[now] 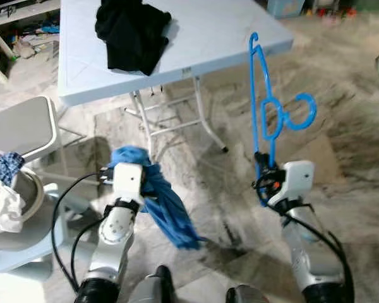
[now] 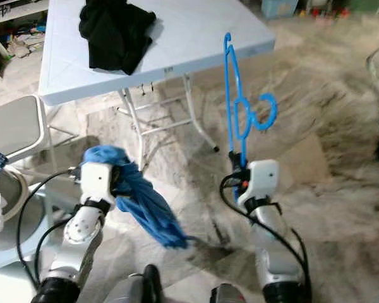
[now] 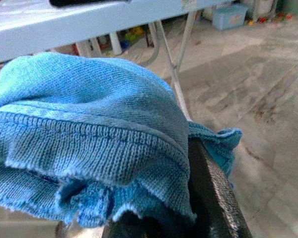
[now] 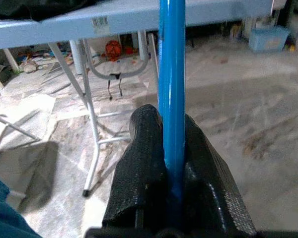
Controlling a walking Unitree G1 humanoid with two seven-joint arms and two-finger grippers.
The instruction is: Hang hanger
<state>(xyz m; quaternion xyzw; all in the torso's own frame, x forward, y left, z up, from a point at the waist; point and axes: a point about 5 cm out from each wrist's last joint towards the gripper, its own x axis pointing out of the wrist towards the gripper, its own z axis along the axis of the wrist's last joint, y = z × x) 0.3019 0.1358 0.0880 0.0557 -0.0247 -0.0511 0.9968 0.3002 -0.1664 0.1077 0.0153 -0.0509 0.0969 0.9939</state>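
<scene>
Both jaws clenched: I've got right gripper [image 1: 263, 183] on blue hanger [image 1: 265, 107], left gripper [image 1: 148, 183] on blue garment [image 1: 167, 208]; carry step, nxt needs a rail.

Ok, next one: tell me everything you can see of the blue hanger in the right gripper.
The blue hanger is slim and looks like plastic, bright blue all over. It stands nearly upright above the right gripper, whose two black fingers are clamped on one of its straight bars near the lower end. Its small hook is at the very top, in front of the corner of the pale folding table; a rounded loop juts to the robot's right about halfway down. Nothing hangs on it and nothing but the gripper touches it.
</scene>
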